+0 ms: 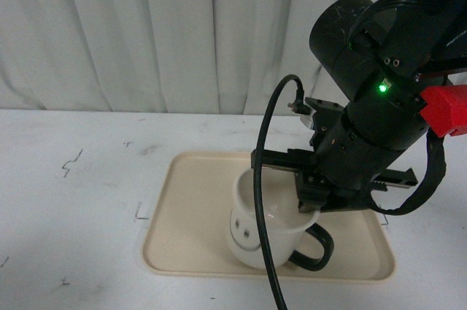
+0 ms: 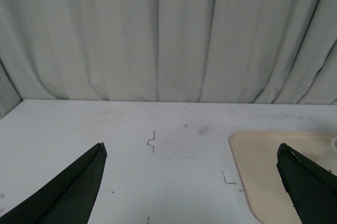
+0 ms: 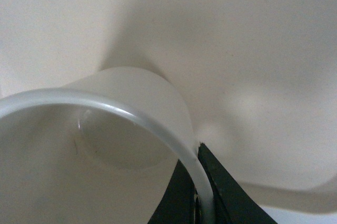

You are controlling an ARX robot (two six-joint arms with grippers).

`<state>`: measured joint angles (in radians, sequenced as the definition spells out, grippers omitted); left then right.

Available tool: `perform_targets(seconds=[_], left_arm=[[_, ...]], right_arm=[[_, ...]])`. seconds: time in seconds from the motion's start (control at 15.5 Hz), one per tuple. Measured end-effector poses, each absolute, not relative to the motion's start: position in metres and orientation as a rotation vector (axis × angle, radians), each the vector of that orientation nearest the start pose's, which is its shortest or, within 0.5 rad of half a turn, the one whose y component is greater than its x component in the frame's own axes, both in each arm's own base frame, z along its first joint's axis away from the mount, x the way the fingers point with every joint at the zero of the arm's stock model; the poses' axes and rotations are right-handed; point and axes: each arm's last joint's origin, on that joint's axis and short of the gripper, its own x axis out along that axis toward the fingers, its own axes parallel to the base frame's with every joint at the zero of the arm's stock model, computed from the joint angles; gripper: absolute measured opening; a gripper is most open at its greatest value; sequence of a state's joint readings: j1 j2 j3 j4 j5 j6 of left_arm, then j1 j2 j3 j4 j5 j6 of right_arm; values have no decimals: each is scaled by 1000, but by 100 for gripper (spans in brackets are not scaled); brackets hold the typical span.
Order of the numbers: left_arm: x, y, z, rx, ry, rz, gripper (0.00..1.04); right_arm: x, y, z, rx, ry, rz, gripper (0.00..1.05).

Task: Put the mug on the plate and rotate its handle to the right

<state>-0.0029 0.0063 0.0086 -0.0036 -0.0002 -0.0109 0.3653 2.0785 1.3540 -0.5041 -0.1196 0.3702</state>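
The cream-white mug [image 1: 255, 233] with a black smiley face is on or just above the beige plate [image 1: 191, 222], near its front edge, slightly tilted. Its black loop handle [image 1: 319, 249] points to the right. My right gripper [image 1: 310, 208] is shut on the mug's rim at its right side, one finger inside and one outside. In the right wrist view the mug's rim [image 3: 158, 124] runs between the black fingers [image 3: 221, 187], with the plate [image 3: 253, 50] below. My left gripper [image 2: 192, 182] is open and empty over the table, left of the plate [image 2: 263, 171].
A white table [image 1: 73, 208] with small black marks bears the plate. A white curtain [image 1: 182, 33] hangs behind. A black cable [image 1: 264, 179] from the right arm loops in front of the mug.
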Motion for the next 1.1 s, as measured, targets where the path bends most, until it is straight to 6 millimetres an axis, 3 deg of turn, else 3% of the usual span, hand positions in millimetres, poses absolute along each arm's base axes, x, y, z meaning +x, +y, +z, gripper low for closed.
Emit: perform_targets(seconds=[0.19, 0.39, 0.71, 1.1], left_arm=[[98, 0, 166, -11, 1, -3, 98], [98, 0, 166, -11, 1, -3, 98], [98, 0, 166, -11, 1, -2, 98], [98, 0, 166, -11, 1, -3, 98]], right_arm=[[392, 138, 149, 64, 1267, 252, 3], [410, 124, 174, -171, 1219, 379, 3], [411, 130, 157, -568, 1192, 688, 3], [414, 144, 143, -618, 1156, 750, 3]])
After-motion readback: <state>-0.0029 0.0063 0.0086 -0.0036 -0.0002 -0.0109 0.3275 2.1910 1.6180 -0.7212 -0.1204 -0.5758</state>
